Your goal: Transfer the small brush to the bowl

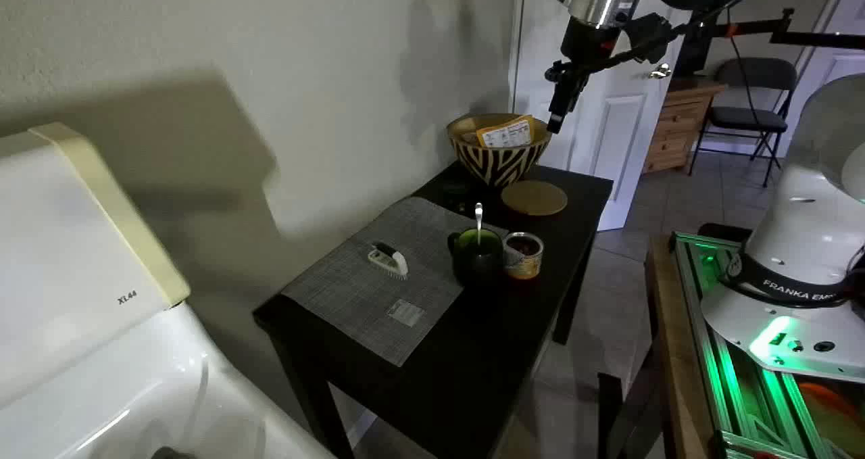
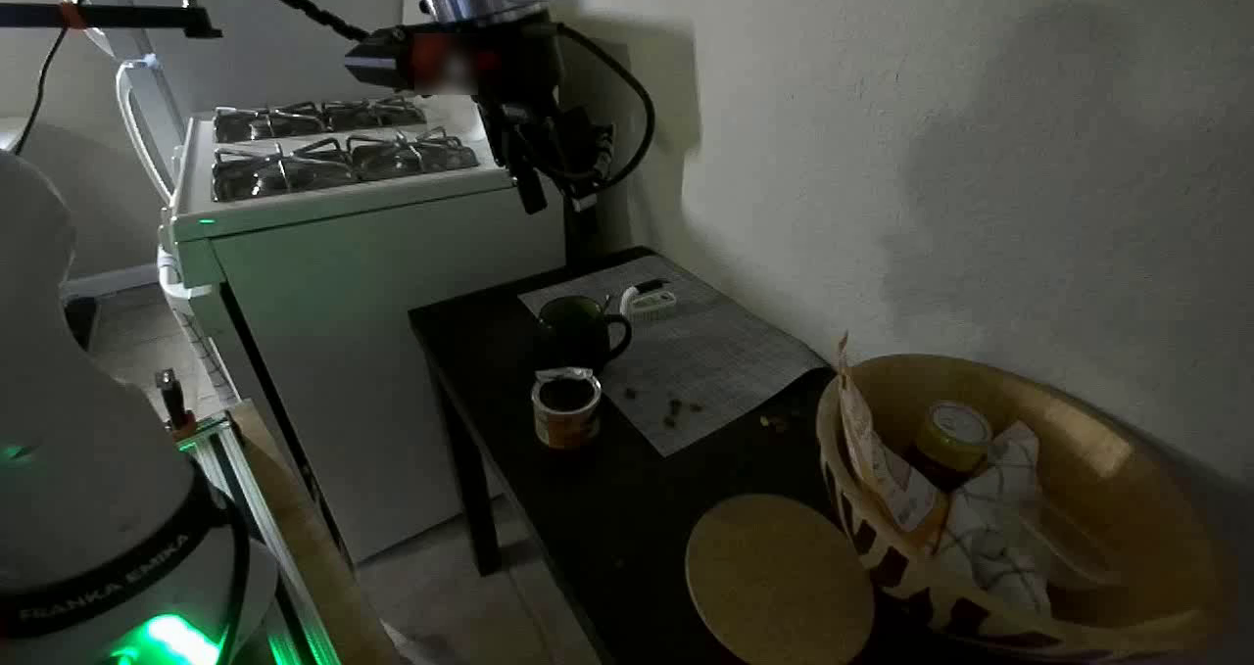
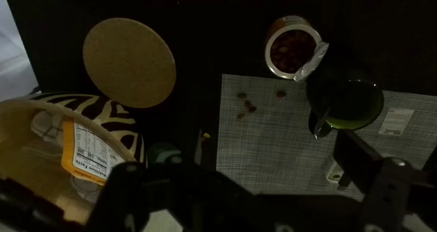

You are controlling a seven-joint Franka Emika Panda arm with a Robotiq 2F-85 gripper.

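Note:
The small brush, white with a black part on its handle, lies on the grey placemat in both exterior views (image 1: 388, 263) (image 2: 651, 303). In the wrist view the brush (image 3: 332, 172) is partly hidden behind one finger. The large bowl with dark zebra-like stripes stands at one end of the table in both exterior views (image 1: 497, 163) (image 2: 1107, 430). Its striped wall also shows in the wrist view (image 3: 128, 124). The bowl holds an orange-edged packet, a cloth and a jar. My gripper (image 1: 556, 122) (image 2: 558, 198) is high above the table, fingers apart and empty, touching neither brush nor bowl.
A dark green mug (image 1: 476, 259) with a spoon stands on the placemat (image 1: 432, 226). A small tub (image 1: 526, 264) with a peeled foil lid is beside it. A round tan disc (image 1: 534, 198) lies near the bowl. Several small brown bits lie about. A wall runs along the table.

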